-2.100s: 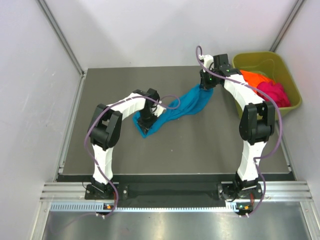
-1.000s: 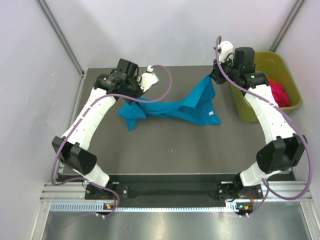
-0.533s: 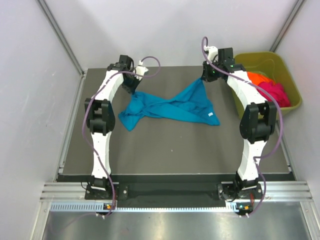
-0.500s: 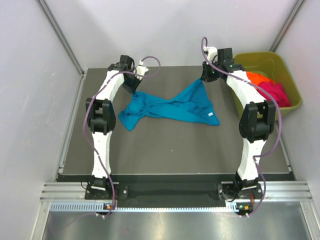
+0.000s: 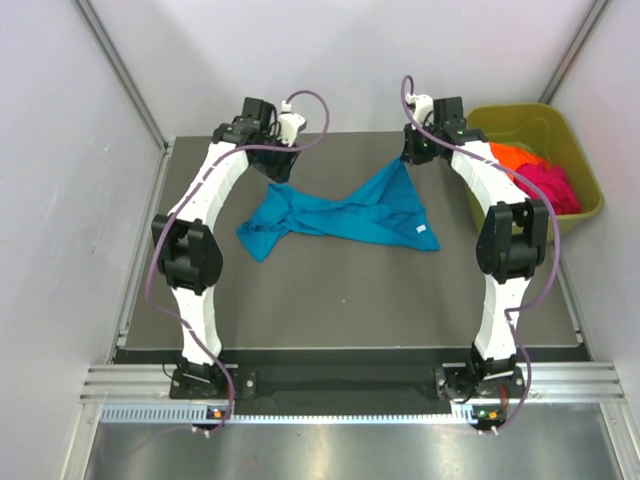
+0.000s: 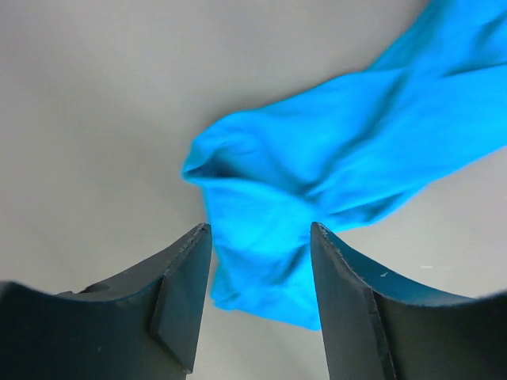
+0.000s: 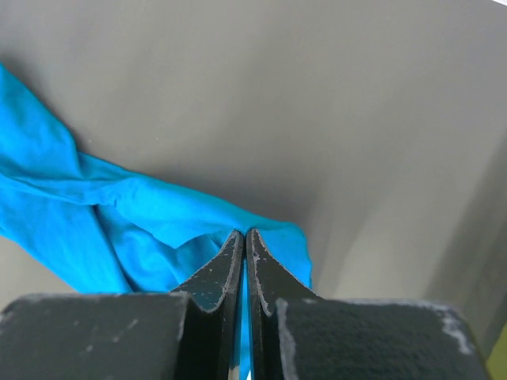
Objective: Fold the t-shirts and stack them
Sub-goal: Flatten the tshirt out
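Centrally, the teal-blue t-shirt (image 5: 345, 215) was laid as a twisted, crumpled band across the far half of the table (image 5: 350, 300); its far right corner was pinched between the closed jaws of the right gripper (image 7: 244, 234) and drawn up off the surface; the left gripper (image 6: 260, 237) was held with jaws apart and nothing between them, high above the shirt's bunched left end. Rightward, the orange t-shirt (image 5: 505, 155) and the magenta-pink t-shirt (image 5: 550, 185) were heaped together in the olive-green tub (image 5: 520, 112) at the table's far right corner.
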`<state>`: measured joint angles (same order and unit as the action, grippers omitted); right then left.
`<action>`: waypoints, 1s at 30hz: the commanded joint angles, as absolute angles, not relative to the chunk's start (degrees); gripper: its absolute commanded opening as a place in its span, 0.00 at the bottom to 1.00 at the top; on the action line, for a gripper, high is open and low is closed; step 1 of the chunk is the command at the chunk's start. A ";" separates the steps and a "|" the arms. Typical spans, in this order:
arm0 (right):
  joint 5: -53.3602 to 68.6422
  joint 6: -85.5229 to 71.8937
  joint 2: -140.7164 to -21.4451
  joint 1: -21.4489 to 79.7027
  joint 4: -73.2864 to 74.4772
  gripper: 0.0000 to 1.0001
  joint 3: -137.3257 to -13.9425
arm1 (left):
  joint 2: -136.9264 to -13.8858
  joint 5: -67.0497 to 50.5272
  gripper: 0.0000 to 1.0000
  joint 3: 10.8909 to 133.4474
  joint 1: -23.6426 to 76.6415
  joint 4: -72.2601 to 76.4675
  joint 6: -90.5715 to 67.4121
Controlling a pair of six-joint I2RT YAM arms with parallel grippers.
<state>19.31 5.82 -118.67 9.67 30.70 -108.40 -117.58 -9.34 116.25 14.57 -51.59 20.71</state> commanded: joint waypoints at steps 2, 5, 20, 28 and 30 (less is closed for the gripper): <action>19.95 5.01 -118.21 9.58 27.95 0.00 -109.51 | -118.73 -12.04 0.57 113.73 17.05 -52.39 16.00; 20.04 4.92 -118.30 9.67 27.86 0.00 -110.21 | -122.42 -10.03 0.56 116.45 19.33 -52.73 14.24; 21.36 4.75 -117.60 8.00 28.04 0.00 -108.19 | -125.34 -0.09 0.51 118.48 21.53 -53.70 9.67; 22.06 4.31 -118.65 7.91 27.95 0.00 -108.98 | -120.15 5.54 0.51 111.55 22.41 -53.61 10.72; 21.97 4.22 -118.83 8.00 27.95 0.00 -109.33 | -120.15 5.01 0.50 110.22 22.41 -53.35 10.37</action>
